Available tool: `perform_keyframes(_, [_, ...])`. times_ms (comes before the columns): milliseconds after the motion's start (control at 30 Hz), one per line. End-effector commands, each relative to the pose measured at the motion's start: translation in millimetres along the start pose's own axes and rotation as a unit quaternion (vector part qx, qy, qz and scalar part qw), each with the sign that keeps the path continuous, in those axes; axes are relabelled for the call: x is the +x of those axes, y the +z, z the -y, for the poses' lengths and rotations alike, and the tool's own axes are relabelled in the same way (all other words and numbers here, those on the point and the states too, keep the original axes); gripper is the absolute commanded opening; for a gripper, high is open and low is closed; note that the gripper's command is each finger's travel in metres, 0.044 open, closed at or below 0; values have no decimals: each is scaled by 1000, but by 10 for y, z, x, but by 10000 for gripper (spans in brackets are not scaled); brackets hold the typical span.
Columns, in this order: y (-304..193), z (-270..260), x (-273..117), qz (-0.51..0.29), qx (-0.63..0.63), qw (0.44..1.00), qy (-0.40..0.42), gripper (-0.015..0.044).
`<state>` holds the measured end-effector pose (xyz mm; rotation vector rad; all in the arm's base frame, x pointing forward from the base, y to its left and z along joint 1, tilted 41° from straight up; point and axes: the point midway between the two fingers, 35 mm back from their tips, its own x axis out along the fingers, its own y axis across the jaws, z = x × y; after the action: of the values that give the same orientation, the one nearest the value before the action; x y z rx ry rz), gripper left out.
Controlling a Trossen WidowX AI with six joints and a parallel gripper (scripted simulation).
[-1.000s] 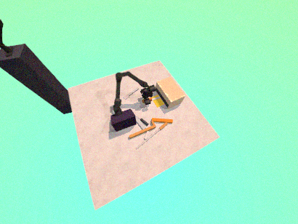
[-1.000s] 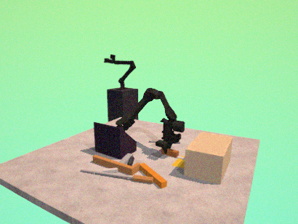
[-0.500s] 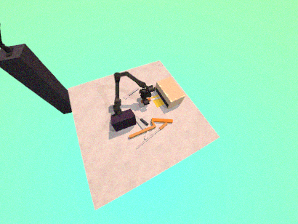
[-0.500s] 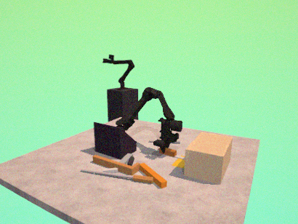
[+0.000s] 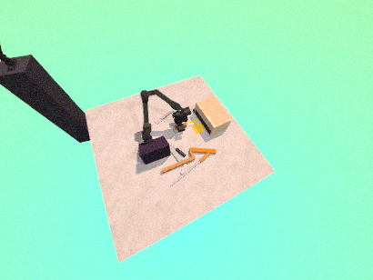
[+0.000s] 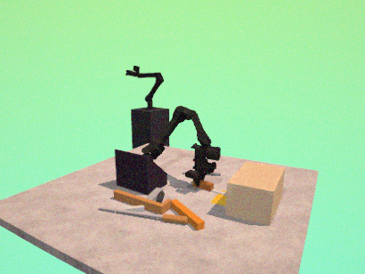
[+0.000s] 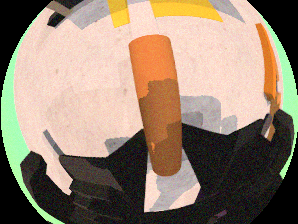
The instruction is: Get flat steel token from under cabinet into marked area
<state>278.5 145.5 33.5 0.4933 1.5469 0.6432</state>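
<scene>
Where my gripper [image 5: 181, 124] [image 6: 198, 181] [image 7: 161, 129] closes, an orange handle [image 5: 184, 125] [image 6: 206, 186] [image 7: 155, 60] is clenched between the fingers, its rounded length running out past them. From the handle's far end a thin pale blade [image 5: 191, 124] [image 6: 218, 192] [image 7: 142, 17] points toward the cabinet [image 5: 214, 115] [image 6: 254, 191], passing across the yellow marked area [image 5: 198, 128] [image 6: 218, 199] [image 7: 185, 10], which shows on either side of it. I cannot make out the steel token, so I cannot tell whether it lies under the cabinet or along the blade.

My arm arches back from the grip to its dark base block [image 5: 155, 150] [image 6: 133, 173] on the pale table [image 5: 136, 218] [image 6: 67, 222] [image 7: 75, 65]. On one side of that reach lies a bent orange bar [image 5: 177, 165] [image 6: 138, 200], with a slender grey rod [image 5: 182, 172] [image 6: 129, 213] ending in its own orange grip near it. A short dark piece [image 5: 180, 152] [image 6: 160, 196] lies between the bar and my base. Across from these, on my arm's other side, rests another thin rod [image 5: 163, 118]. Well apart, beyond the table's edge, a tall dark pedestal [image 5: 50, 95] [image 6: 141, 129] carries a second arm [image 5: 6, 58] [image 6: 153, 86].
</scene>
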Motion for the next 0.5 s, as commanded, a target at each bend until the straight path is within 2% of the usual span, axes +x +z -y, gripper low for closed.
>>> perform_keyframes(0, [-68, 2, 8, -1, 2, 1000, 0, 0])
perform_keyframes(467, [-229, -4, 8, -2, 2, 1000, 0, 0])
